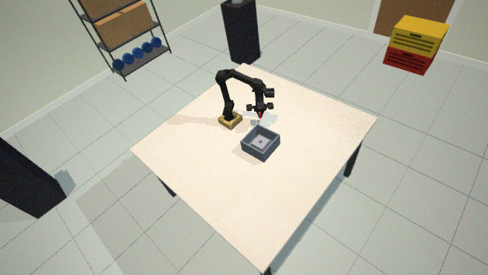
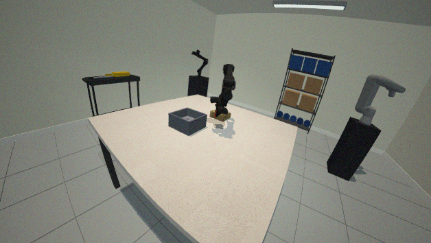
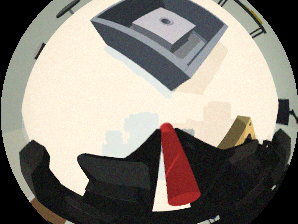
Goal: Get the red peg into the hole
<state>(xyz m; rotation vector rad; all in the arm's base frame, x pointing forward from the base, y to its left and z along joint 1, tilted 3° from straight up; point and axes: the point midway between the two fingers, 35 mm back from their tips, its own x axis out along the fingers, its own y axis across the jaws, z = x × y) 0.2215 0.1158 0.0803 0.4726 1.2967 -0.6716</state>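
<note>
Arm (image 1: pixel 223 79) (image 2: pixel 227 82) up off its tan base block (image 1: pixel 232 126) (image 2: pixel 224 118) (image 3: pixel 234 134), bent over at the top, forearm running out and slightly down, last section dropping toward the table (image 1: pixel 233 190) (image 2: pixel 206 165) (image 3: pixel 65 100). Top view: wrist hangs roughly vertical, claw (image 1: pixel 260 115) (image 2: pixel 216 114) (image 3: pixel 166 132) pointing down. Exterior view: arm seen nearly end-on, upper part stacked above the base, claw low in front of the block and partly lost in the dark shapes.

Claw closed on the red peg (image 1: pixel 260 114) (image 2: pixel 215 113) (image 3: pixel 179 167), fingers pinching it from both sides. Wrist view: peg runs lengthwise between the fingers, far end showing right at the fingertips, near end wider and off toward the lower right. Any true tilt of the peg: cannot tell.

Peg is off the table, shadows lying apart from the claw. It is outside the grey box (image 1: pixel 252 150) (image 2: pixel 178 124) (image 3: pixel 132 49), near it, on the base side, not over the opening. Box sits upright, open top. Light plate (image 1: pixel 256 142) (image 2: pixel 184 119) (image 3: pixel 150 23) inside at the bottom, dark round hole (image 1: pixel 260 141) (image 3: pixel 166 21) in its top, nothing standing in it.
</note>
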